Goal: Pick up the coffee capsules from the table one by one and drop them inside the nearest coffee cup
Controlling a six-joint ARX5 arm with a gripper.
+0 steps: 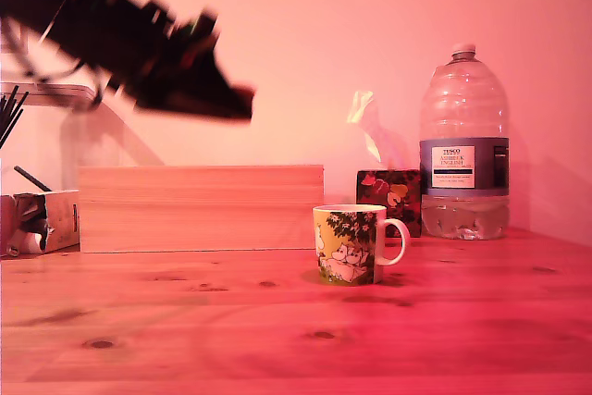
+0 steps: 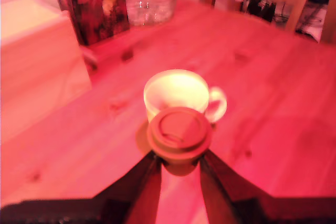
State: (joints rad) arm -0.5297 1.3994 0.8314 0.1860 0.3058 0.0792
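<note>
The claw (image 2: pixel 179 163) pinches a capsule (image 2: pixel 179 134), carrying it; the cup (image 2: pixel 153 92) sits ahead, below. Next: centre over it, release.

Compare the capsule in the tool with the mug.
The capsule is dark; the mug is white with a cartoon print. The capsule is clamped in the tool; the mug stands on the table. The mug has a handle, the capsule none. Both have round tops.

The blurred dark arm (image 1: pixel 129 34) holds its jaws high over the surface (image 1: pixel 277 339). The coffee cup (image 1: pixel 348 244) stands well below the jaws, toward the exterior view's right; a wooden box (image 1: pixel 199 208) sits below them
</note>
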